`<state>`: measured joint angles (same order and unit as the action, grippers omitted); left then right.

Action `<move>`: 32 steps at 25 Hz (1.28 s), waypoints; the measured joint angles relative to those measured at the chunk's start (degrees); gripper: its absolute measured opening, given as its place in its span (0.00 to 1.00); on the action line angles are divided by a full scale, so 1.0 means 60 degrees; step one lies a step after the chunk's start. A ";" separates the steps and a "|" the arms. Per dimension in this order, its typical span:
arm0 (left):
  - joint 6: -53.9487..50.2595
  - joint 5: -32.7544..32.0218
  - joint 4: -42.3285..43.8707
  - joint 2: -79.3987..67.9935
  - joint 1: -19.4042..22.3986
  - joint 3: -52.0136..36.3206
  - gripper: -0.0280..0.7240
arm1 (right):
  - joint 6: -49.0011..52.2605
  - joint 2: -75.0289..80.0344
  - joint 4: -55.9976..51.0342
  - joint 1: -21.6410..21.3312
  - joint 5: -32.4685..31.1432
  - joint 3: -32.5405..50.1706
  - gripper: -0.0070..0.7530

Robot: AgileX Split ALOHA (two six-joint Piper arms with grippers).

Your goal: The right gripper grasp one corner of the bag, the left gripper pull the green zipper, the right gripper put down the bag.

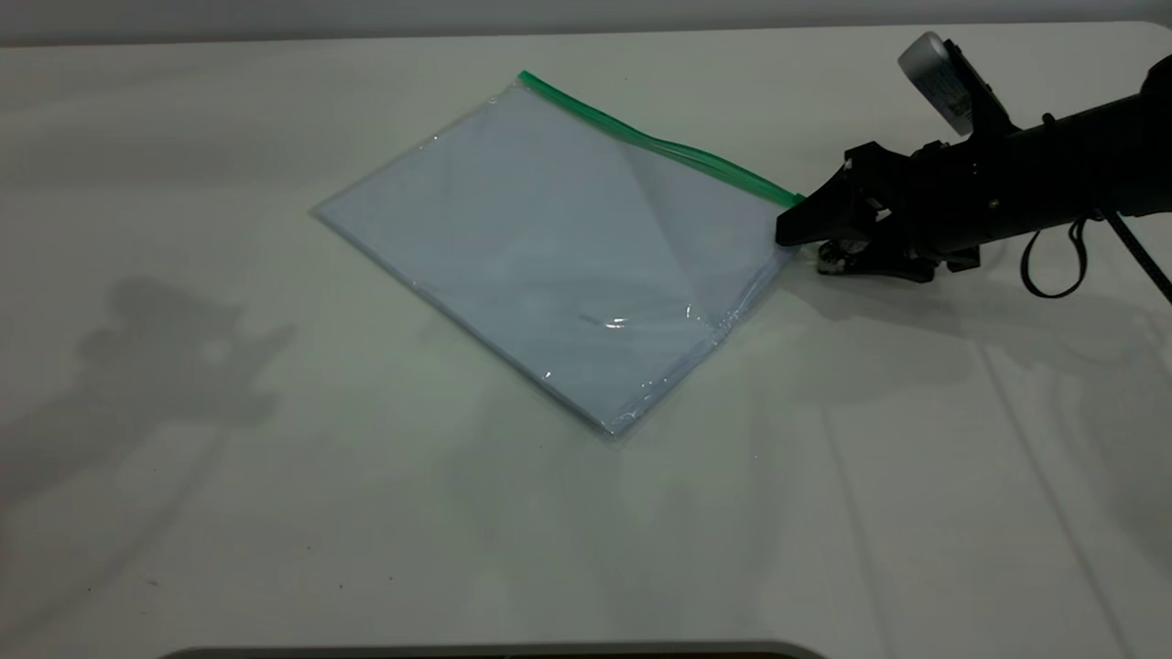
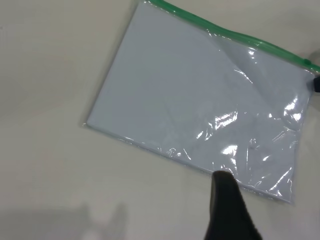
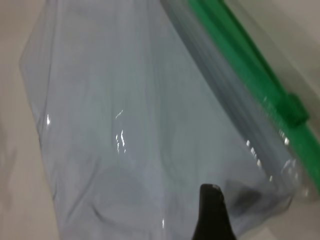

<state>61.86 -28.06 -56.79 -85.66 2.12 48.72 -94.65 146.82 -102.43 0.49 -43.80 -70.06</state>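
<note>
Right end effector [image 1: 795, 231] at bag [image 1: 549, 247] corner [image 1: 778, 212], on pale white table [image 1: 916, 476].

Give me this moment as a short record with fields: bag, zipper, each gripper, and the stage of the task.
bag: the bag lies on the table, its corner by the right gripper slightly lifted
zipper: the green zipper runs along the far edge, slider tab near the right gripper's end
right gripper: the right gripper at that corner, fingers over the plastic
left gripper: the left gripper high up, off to the side of the bag, away from the zipper
stage: zipper not yet pulled
</note>
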 joint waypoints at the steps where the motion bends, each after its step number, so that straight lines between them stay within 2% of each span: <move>1: 0.0000 0.0033 0.0000 0.0000 0.0000 0.0000 0.70 | 0.0035 0.0073 -0.0008 0.0000 -0.0106 -0.0119 0.77; 9: 0.0009 0.0245 -0.0020 -0.0023 0.0000 0.0000 0.70 | 0.0087 0.0312 -0.0007 0.0510 -0.0002 -0.0846 0.74; 12: 0.0009 0.0353 -0.0026 -0.0023 -0.0009 0.0000 0.70 | 0.0087 0.0342 0.0005 0.0708 0.0050 -0.0865 0.64; 17: 0.0009 0.0667 -0.0030 -0.0026 -0.0321 0.0000 0.70 | 0.0087 0.0353 0.0079 0.0656 -0.0024 -0.0865 0.36; 25: 0.0009 0.0779 -0.0038 -0.0894 -0.1004 0.0516 0.70 | -0.0049 0.0353 0.0150 0.0618 -0.0419 -0.0865 0.09; 27: 0.0009 0.0779 -0.0038 -0.1317 -0.1221 0.0954 0.70 | -0.0208 0.0353 0.0181 0.0600 -0.0557 -0.0865 0.06; 32: 0.0127 0.0479 -0.0038 -0.2821 -0.1577 0.2441 0.70 | -0.0268 0.0123 0.0676 0.0590 -0.0902 -0.0865 0.06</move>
<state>62.62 -25.19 -57.02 -102.59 -7.34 63.36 -96.26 147.56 -98.37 4.03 -49.21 -75.25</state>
